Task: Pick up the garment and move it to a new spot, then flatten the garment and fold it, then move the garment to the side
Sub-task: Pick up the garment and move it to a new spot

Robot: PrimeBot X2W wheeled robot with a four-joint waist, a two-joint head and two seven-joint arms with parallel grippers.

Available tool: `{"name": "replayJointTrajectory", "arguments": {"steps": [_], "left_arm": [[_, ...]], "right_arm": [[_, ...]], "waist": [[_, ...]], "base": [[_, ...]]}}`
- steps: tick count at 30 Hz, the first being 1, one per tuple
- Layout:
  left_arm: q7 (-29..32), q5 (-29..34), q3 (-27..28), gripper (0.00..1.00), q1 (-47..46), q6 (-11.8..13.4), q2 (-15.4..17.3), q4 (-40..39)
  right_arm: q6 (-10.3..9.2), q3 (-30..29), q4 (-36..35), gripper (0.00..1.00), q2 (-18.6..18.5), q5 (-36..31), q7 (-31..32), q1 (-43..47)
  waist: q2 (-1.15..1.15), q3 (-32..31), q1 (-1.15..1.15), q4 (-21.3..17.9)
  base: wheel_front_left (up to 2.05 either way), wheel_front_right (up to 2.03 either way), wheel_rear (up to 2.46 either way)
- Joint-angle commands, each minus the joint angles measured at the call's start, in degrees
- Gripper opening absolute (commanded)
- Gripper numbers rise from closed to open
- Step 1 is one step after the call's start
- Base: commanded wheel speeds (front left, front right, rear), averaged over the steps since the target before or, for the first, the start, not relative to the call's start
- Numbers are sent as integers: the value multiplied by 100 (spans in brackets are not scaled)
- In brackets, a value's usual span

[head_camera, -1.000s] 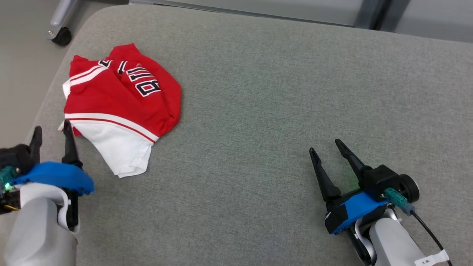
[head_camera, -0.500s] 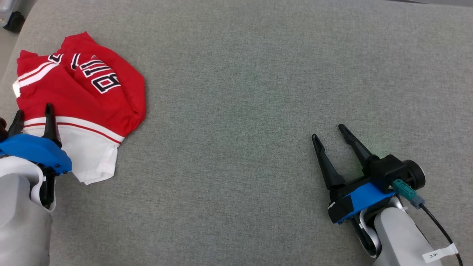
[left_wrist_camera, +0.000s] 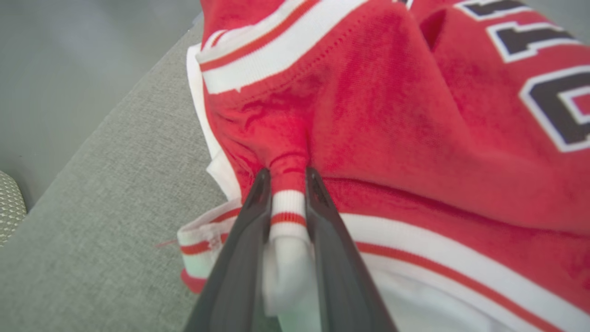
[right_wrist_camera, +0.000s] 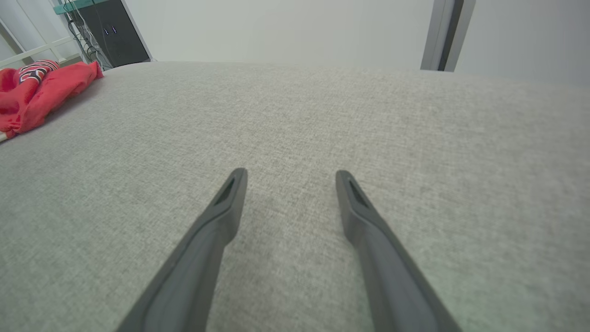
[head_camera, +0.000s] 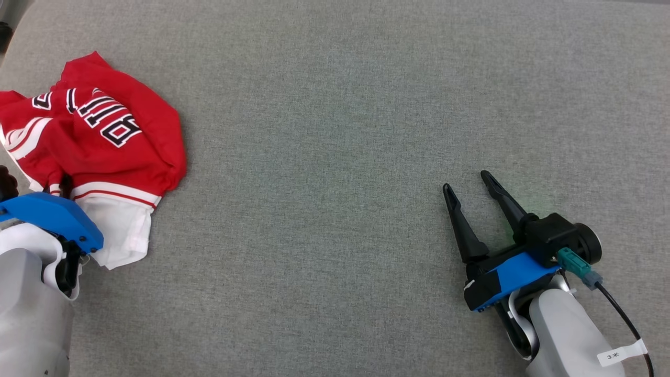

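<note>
The garment (head_camera: pixel 104 136) is a crumpled red jersey with white trim and black-and-white lettering, lying at the far left of the grey padded surface (head_camera: pixel 340 131). My left gripper (left_wrist_camera: pixel 286 177) is shut on a pinched fold of the garment (left_wrist_camera: pixel 392 115) at its red-and-white striped hem; cloth bunches between the two dark fingers. In the head view the left gripper (head_camera: pixel 55 186) is mostly hidden under its blue mount and the fabric. My right gripper (head_camera: pixel 466 180) rests open at the lower right, far from the garment, with nothing between its fingers (right_wrist_camera: pixel 230 193). The garment (right_wrist_camera: pixel 32 92) appears at the far left there.
The surface's left edge (left_wrist_camera: pixel 115 120) runs close beside the garment, with floor beyond it. A dark cabinet (right_wrist_camera: pixel 115 32) and a wall post (right_wrist_camera: pixel 438 34) stand beyond the far edge. Wide grey surface lies between the two grippers.
The left gripper has advanced onto the garment's hem and closed on a fold, bunching the cloth. The head camera has shifted, so the garment sits further left. The right gripper stays open.
</note>
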Motion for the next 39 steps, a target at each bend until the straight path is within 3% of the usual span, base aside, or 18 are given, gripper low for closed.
{"name": "replayJointTrajectory", "arguments": {"steps": [1,13,20,23,29,31,35,39], "left_arm": [[97,-60,-108,0,120,-10,-82,16],[-479,-238,-956,0,-186,-8,582,-1332],[-497,-553,-1712,0,-92,-9,569,-2503],[-512,-715,-2016,0,-15,-9,457,-2936],[-620,-1014,-2595,0,140,-9,-177,-3512],[-646,-1065,-2682,0,173,-9,-314,-3533],[-917,-1317,-3085,0,337,-9,-1042,-3376],[-1080,-1359,-3318,0,476,-9,-1307,-3090]], "right_arm": [[-10,-33,186,100,-28,53,27,97],[-6,-201,241,100,186,258,16,320],[-6,-303,263,100,268,434,16,651],[-6,-332,254,100,275,501,15,774],[-5,-302,268,100,275,658,15,951],[-5,-298,269,100,275,675,15,975],[-5,-250,242,100,275,774,15,979],[-6,-186,238,100,276,831,15,965]], "waist": [[0,-46,0,-22],[0,-752,0,-214],[0,-1254,0,-567],[0,-1385,0,-803],[0,-1537,0,-1268],[0,-1550,0,-1340],[0,-1557,0,-1628],[0,-1553,0,-1741]], "base": [[0,0,0],[0,0,0],[0,0,0],[0,0,0],[0,0,0],[0,0,0],[0,0,0],[0,0,0]]}}
